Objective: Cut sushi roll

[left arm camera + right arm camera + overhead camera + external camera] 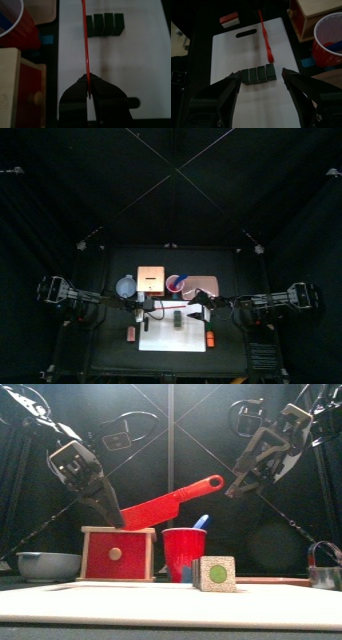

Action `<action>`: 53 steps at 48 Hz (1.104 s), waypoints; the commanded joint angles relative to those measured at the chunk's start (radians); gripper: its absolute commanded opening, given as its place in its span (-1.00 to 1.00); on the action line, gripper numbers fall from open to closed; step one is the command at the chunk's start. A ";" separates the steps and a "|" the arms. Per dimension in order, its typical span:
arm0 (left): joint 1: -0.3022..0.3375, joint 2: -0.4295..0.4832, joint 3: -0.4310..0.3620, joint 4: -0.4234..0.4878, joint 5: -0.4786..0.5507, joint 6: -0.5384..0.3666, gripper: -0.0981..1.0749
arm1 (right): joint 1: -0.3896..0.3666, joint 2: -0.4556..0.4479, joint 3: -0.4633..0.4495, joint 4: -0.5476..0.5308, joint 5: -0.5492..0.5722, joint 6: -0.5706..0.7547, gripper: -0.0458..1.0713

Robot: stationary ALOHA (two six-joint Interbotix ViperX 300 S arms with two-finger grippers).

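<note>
My left gripper (89, 87) is clamped on the blade of the red knife (171, 500), and the front view shows the blade raised clear of the white cutting board (238, 55), slanting up toward the right. My right gripper (261, 80) stands wide apart and holds nothing; in its wrist view its jaws flank the sushi roll (256, 75) without touching it. The roll lies on the board, near the middle of its width, and it shows grooves that divide it into several pieces set side by side and still touching (107, 24). I cannot tell whether each groove goes fully through, nor whether the cutting is done or still to come. What may remain is cutting the roll or setting the knife down. Behind the board stand a red cup (186, 552), a wooden box (115, 554) with a red front, and a grey bowl (47, 565).
</note>
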 commanded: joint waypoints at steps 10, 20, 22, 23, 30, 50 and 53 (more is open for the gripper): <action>-0.029 0.023 -0.094 -0.005 0.095 0.008 -0.21 | -0.041 0.041 -0.092 -0.115 0.060 -0.003 0.78; -0.049 0.037 -0.109 -0.037 0.107 0.008 -0.21 | -0.140 0.029 -0.126 -0.198 0.186 0.000 0.78; -0.051 0.037 -0.107 -0.040 0.110 0.008 -0.21 | -0.156 0.025 -0.127 -0.199 0.222 0.002 0.78; -0.051 0.037 -0.107 -0.041 0.112 0.008 -0.21 | -0.163 0.025 -0.126 -0.199 0.233 0.005 0.78; -0.051 0.043 -0.114 -0.046 0.112 0.008 -0.21 | -0.169 0.032 -0.140 -0.238 0.255 0.054 0.78; -0.044 0.123 -0.189 -0.044 0.114 0.015 -0.21 | -0.120 0.103 -0.193 -0.630 0.336 0.433 0.77; -0.044 0.127 -0.192 -0.043 0.114 0.015 -0.21 | -0.106 0.106 -0.196 -0.695 0.344 0.508 0.77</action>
